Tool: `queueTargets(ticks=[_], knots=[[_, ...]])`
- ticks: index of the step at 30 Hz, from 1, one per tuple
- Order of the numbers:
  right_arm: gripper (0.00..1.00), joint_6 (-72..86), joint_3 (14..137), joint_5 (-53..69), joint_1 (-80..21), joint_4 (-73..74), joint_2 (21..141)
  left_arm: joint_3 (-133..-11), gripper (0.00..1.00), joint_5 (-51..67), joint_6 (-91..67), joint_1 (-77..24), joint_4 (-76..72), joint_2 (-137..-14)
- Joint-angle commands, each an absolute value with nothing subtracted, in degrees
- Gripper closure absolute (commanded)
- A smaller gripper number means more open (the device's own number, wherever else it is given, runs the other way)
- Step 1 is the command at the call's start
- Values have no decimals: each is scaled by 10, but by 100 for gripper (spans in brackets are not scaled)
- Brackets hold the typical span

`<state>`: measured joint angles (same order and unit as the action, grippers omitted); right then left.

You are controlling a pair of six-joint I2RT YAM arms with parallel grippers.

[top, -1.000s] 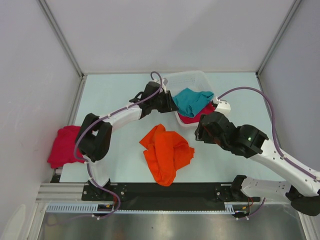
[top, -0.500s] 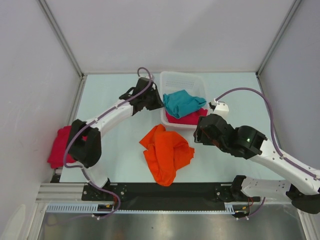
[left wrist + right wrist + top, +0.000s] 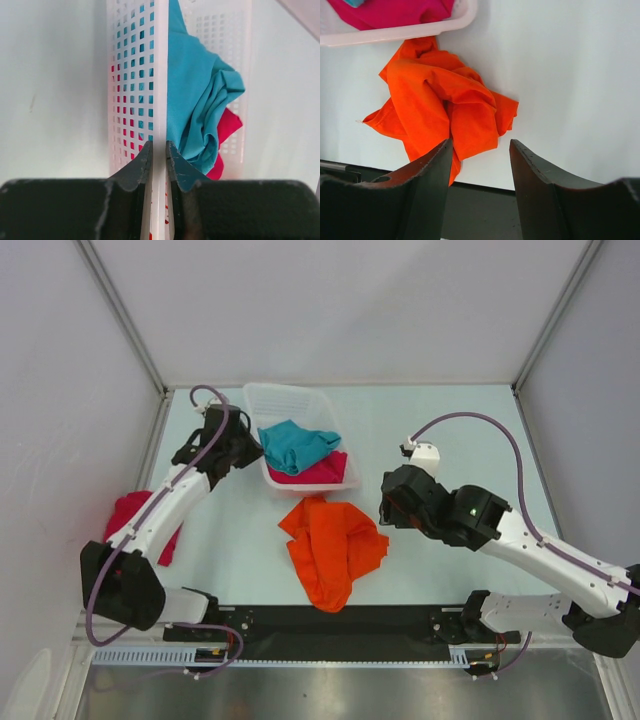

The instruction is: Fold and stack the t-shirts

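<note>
Orange t-shirt (image 3: pixel 440 95) lies crumpled just beyond right tool (image 3: pixel 480 144)

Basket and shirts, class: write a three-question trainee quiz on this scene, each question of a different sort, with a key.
1. True or false: the left tool is shut on the basket wall.
2. Which shirt lies on top in the basket? A yellow; B teal shirt; C white.
3. Fill in: the right tool is ____.
Key: 1 true; 2 B; 3 open.
</note>
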<state>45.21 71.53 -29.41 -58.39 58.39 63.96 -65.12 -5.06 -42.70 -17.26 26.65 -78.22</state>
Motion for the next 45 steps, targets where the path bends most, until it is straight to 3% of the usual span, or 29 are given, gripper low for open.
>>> queueTargets(ticks=[1, 23, 31, 37, 42, 44, 45], knots=[[46, 434, 730, -301, -586, 568, 639, -646, 100, -104, -458, -144, 279, -721], [46, 412, 714, -279, -575, 549, 634, -577, 100, -206, -511, -50, 352, -549], [46, 414, 702, -276, -575, 547, 629, -582, 99, -121, -476, -45, 326, -600], [46, 417, 688, -278, -573, 546, 619, -569, 73, -113, -477, -46, 311, -601], [46, 418, 674, -275, -567, 548, 611, -563, 71, -111, -478, -46, 302, -607], [46, 418, 670, -275, -566, 548, 608, -563, 66, -106, -477, -45, 301, -614], [46, 418, 669, -275, -564, 547, 607, -562, 55, -105, -478, -45, 300, -616]])
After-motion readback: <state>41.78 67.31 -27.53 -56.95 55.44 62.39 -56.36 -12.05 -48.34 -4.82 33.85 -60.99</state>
